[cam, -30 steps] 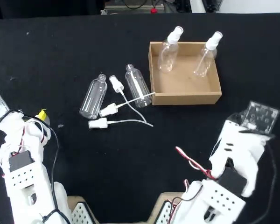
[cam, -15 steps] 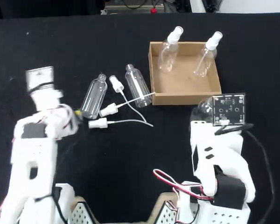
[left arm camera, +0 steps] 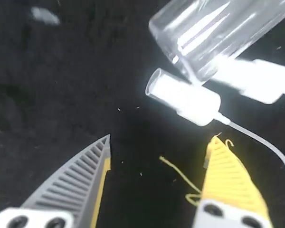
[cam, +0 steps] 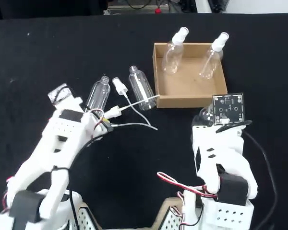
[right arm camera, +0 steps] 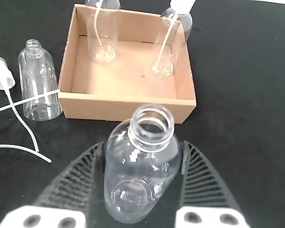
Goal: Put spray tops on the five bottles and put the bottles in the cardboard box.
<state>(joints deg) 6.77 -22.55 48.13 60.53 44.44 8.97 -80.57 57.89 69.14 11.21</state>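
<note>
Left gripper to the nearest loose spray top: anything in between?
Nothing visible. The left gripper is open, with bare table between its fingertips and the spray top. An uncapped bottle and a second spray top lie just beyond it, close enough that they could crowd the grasp.
</note>
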